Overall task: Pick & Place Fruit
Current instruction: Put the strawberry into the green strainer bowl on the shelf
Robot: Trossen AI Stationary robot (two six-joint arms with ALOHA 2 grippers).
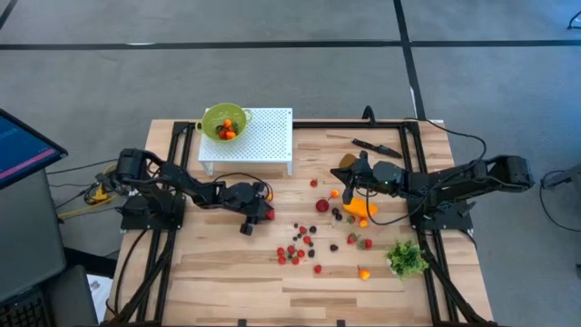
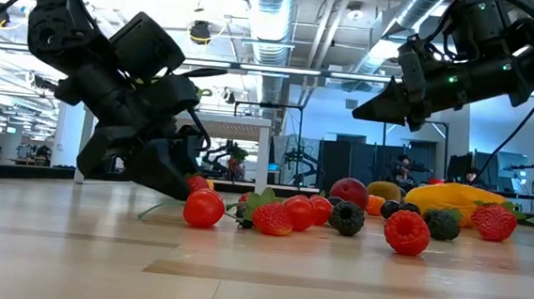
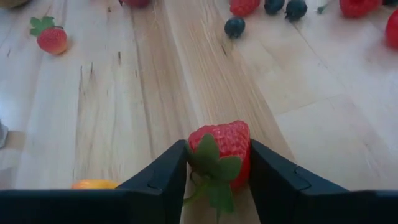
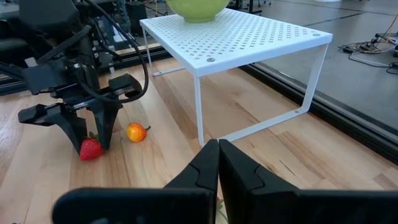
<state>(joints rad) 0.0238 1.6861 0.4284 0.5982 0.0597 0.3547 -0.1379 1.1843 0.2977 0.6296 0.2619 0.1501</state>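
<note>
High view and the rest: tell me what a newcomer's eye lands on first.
The left hand low on the table, its fingers closed around a strawberry. Next, the scatter of small red and dark fruit across the middle of the wooden table. Then the green bowl already holding fruit, on the white perforated stand at the table's far edge.

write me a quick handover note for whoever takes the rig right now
Left gripper: closed on a strawberry, low at the table near the white rack.
Right gripper: shut, empty, raised over the fruit scatter.
Done: a few pieces sit in the green bowl on the rack.
Left: bowl this strawberry, then the berries, the orange fruit, and the rest.
</note>
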